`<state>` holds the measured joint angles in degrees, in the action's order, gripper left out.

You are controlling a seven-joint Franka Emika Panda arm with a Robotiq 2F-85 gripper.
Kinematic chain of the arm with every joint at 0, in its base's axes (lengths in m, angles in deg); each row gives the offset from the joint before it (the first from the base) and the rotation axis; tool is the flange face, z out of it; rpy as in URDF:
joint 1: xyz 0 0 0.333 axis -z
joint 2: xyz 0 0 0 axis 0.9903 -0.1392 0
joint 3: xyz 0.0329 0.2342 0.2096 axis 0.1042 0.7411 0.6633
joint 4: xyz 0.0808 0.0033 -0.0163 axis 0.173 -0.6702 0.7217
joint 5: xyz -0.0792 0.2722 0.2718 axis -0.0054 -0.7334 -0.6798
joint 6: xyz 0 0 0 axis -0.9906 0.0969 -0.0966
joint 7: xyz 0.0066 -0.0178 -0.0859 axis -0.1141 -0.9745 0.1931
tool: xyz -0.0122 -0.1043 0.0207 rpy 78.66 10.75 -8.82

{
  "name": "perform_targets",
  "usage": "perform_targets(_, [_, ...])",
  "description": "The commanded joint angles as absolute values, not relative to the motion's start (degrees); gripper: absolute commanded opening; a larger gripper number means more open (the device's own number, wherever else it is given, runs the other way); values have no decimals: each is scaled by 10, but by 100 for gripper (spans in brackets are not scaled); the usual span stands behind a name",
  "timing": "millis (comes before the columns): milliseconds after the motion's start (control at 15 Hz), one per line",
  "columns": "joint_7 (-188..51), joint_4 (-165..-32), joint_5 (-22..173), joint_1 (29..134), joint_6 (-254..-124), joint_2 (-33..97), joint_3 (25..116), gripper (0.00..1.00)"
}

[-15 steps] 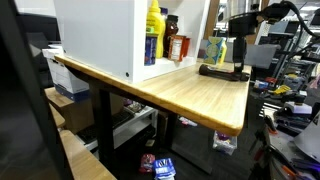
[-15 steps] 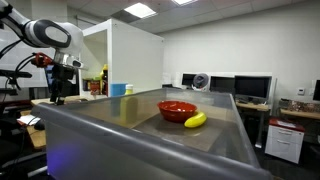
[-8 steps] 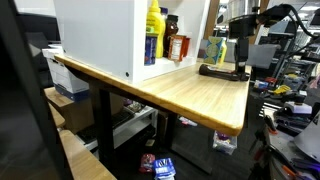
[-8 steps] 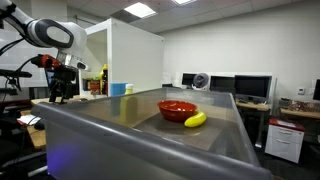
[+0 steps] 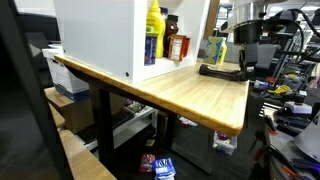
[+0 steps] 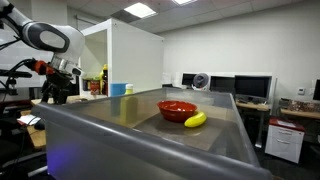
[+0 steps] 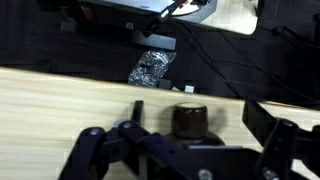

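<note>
My gripper [image 7: 196,112] is open at the far end of the wooden table [image 7: 60,95], with a dark brown bottle [image 7: 190,122] with a round cap between its two fingers. The fingers stand apart on either side and do not touch it. In both exterior views the gripper [image 5: 245,66] [image 6: 50,96] hangs low over the table top, just above a dark object lying on the wood [image 5: 220,71]. The bottle's lower body is hidden behind the gripper in the wrist view.
A white open cabinet [image 5: 100,35] holds a yellow bottle [image 5: 154,25] and jars. A red bowl [image 6: 177,109] and a banana sit on a grey surface, and a blue cup stands beyond it. A crumpled foil bag [image 7: 150,68] and cables lie on the floor beyond the table edge.
The arm has swung and come down a little toward the table top; the gripper now sits lower over the dark object.
</note>
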<state>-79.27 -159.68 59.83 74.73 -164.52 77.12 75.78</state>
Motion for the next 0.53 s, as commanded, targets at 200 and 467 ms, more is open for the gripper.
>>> perform_targets(200, [-827,-1665,595,734,-1742,840,765,100])
perform_targets(467, [-818,-1650,611,730,-1762,839,771,100])
